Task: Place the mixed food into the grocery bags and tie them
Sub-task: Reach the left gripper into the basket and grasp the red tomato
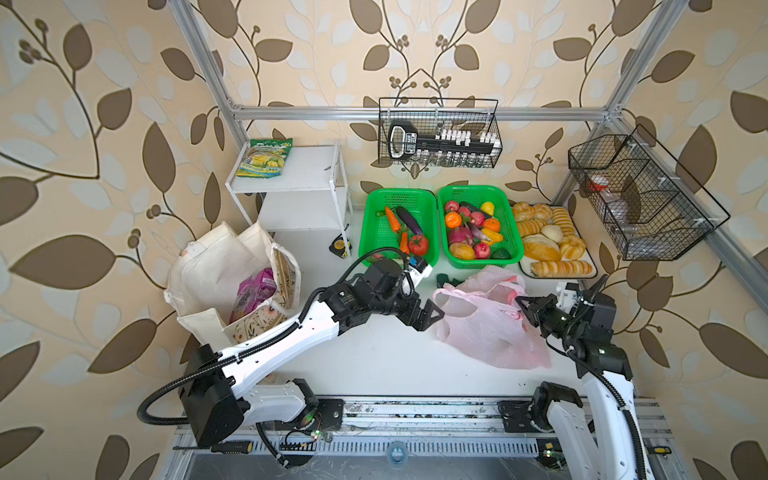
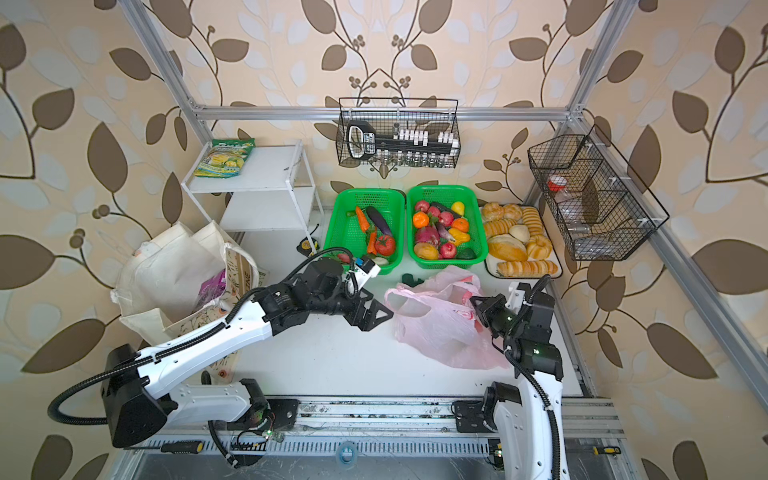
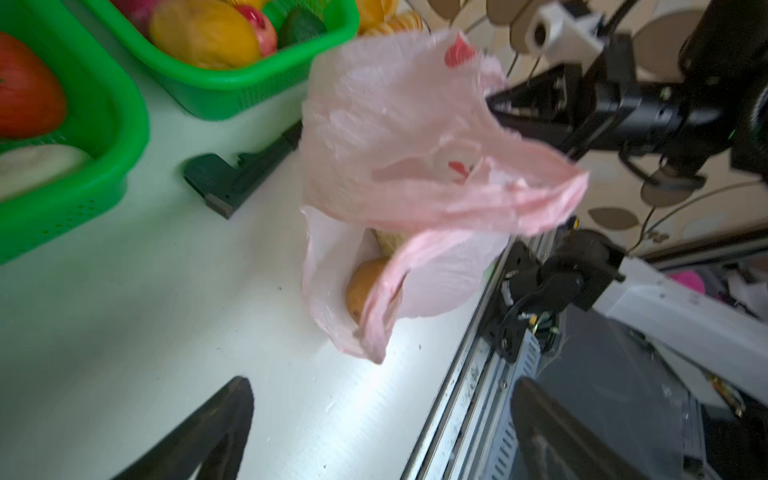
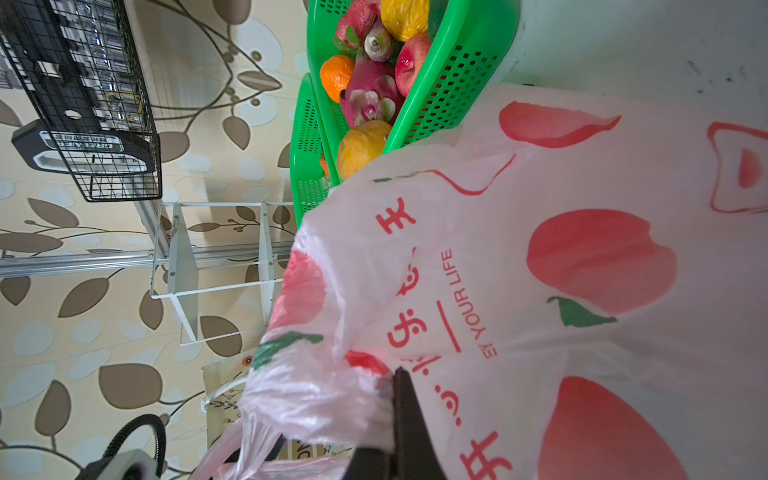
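Observation:
The pink plastic grocery bag (image 1: 490, 332) (image 2: 440, 336) lies right of centre on the white table. My right gripper (image 1: 522, 305) (image 4: 392, 399) is shut on a bunched piece of the bag's upper edge and holds it up. My left gripper (image 1: 434, 318) (image 3: 382, 428) is open just left of the bag's mouth, with nothing between its fingers (image 3: 226, 419). Inside the bag (image 3: 415, 166) a brown potato (image 3: 363, 286) shows. The cream canvas tote (image 1: 216, 274) (image 2: 166, 266) stands at the left with a purple packet (image 1: 255, 291) in it. A red tomato (image 1: 418, 244) lies in the left green basket.
Two green baskets (image 1: 370, 232) (image 1: 513, 232) of vegetables and fruit stand behind the bag, with a bread tray (image 1: 592, 270) to their right. A white shelf (image 1: 307, 170) carries a yellow-green packet (image 1: 266, 158). A dark green object (image 1: 446, 280) lies beside the bag. Wire baskets (image 1: 644, 199) hang on the frame.

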`<state>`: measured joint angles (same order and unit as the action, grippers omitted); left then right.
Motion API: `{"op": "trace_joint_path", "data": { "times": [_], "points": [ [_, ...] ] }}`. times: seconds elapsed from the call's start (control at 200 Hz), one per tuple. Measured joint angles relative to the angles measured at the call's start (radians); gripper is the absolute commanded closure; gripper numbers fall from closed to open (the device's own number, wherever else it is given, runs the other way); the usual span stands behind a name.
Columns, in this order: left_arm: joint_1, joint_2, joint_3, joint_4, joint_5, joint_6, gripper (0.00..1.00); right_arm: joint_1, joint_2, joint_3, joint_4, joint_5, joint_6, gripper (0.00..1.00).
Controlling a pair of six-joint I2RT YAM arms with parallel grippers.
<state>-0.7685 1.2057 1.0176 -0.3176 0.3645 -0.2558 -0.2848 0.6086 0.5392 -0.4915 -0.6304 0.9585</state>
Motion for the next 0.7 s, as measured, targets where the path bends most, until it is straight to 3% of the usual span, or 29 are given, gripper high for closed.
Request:
{"op": "trace_joint_path", "data": {
  "times": [0.14, 0.305, 0.38, 0.505, 0.7],
  "points": [
    [0.133, -0.011, 0.04, 0.038, -0.011, -0.083, 0.01, 0.0, -0.002, 0.0, -0.001, -0.006, -0.005, 1.0],
    [0.216, 0.124, 0.181, 0.027, -0.124, -0.149, 0.01, 0.0, 0.002, 0.006, -0.024, -0.006, -0.03, 1.0],
    [0.232, 0.215, 0.24, 0.025, -0.167, -0.155, 0.01, 0.0, 0.003, 0.014, -0.037, -0.005, -0.04, 1.0],
    [0.269, 0.403, 0.345, 0.016, -0.146, -0.159, 0.05, 0.0, 0.001, 0.02, -0.044, -0.005, -0.044, 1.0],
    [0.319, 0.76, 0.628, -0.084, -0.12, -0.142, 0.06, 0.0, -0.002, 0.024, -0.061, -0.006, -0.044, 1.0]
  ]
}}
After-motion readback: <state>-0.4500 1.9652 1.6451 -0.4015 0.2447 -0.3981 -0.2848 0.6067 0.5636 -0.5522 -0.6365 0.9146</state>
